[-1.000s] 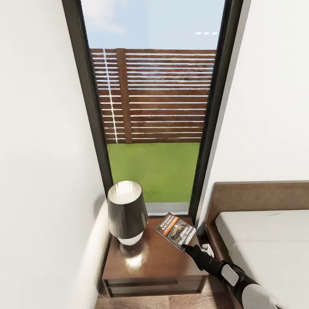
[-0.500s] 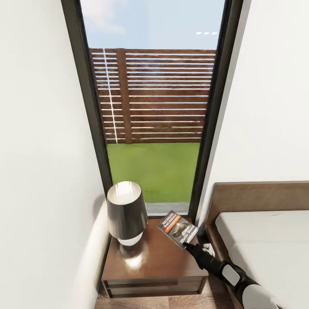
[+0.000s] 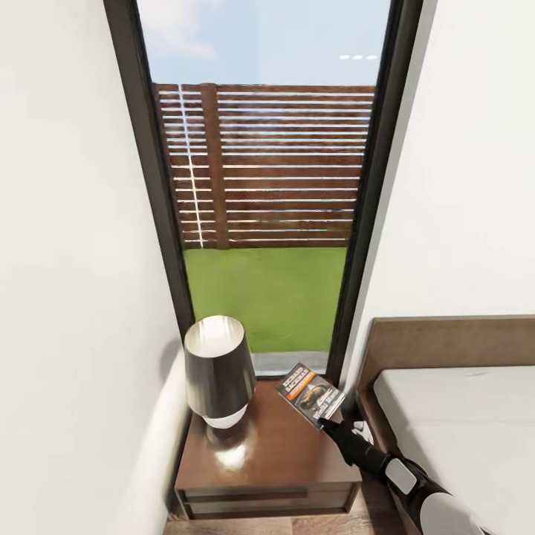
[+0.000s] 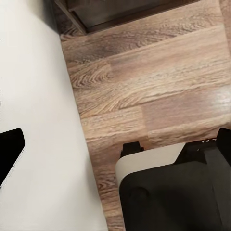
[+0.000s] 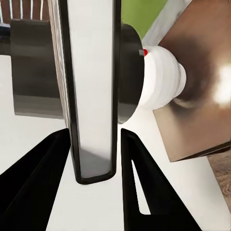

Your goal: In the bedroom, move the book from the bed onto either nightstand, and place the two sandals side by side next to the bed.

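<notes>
The book (image 3: 310, 394), dark with an orange band, hangs tilted over the far right corner of the nightstand (image 3: 275, 461), and my right gripper (image 3: 325, 423) is shut on its near edge. In the right wrist view the book (image 5: 92, 96) stands edge-on between the two black fingers (image 5: 41, 178) of the right gripper (image 5: 94, 139). The bed (image 3: 453, 416), with a brown headboard and a white mattress, lies right of the nightstand. A black finger (image 4: 9, 149) of my left gripper hangs over wood floor, spread wide with nothing in it. The sandals are out of view.
A lamp (image 3: 217, 368) with a dark shade and white base takes up the nightstand's left half; it also shows as the lamp (image 5: 161, 84) beyond the book. A tall black-framed window (image 3: 267, 186) stands behind, and white walls close in on both sides. The robot's base (image 4: 178, 197) sits on the plank floor.
My right gripper and the book have edged slightly farther back and right over the nightstand. The lamp and nightstand have not moved.
</notes>
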Robot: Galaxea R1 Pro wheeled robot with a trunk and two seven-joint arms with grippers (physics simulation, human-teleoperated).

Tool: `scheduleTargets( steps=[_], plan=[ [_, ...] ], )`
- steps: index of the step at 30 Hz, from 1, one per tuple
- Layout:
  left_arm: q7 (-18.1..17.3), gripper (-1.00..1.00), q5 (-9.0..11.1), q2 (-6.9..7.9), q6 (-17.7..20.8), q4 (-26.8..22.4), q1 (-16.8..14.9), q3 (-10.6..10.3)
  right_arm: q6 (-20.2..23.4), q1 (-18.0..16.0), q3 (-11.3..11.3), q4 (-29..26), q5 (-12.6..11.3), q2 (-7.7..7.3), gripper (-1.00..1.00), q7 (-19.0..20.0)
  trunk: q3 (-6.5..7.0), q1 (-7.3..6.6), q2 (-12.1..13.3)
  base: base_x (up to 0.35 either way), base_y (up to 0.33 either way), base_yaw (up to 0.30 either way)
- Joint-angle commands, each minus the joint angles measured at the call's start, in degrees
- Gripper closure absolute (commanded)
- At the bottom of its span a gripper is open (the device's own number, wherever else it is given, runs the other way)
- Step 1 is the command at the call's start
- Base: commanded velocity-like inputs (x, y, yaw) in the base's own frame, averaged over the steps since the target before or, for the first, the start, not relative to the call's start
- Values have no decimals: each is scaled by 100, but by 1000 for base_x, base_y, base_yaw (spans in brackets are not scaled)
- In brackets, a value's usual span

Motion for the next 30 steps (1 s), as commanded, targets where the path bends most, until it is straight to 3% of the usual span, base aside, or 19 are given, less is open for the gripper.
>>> scheduleTargets(
  steps=[1, 30],
  plan=[
    [29, -100, 22, -1, -20, 7, -6, -43, 45, -5, -8, 0, -38, -1, 100, 4, -13, 5, -12, 165, 0, 0],
    [20, -100, 19, -9, -20, 7, -6, -43, 39, -4, 11, 0, -40, -1, 100, 7, -13, 5, -12, 89, -30, 0]
  ],
)
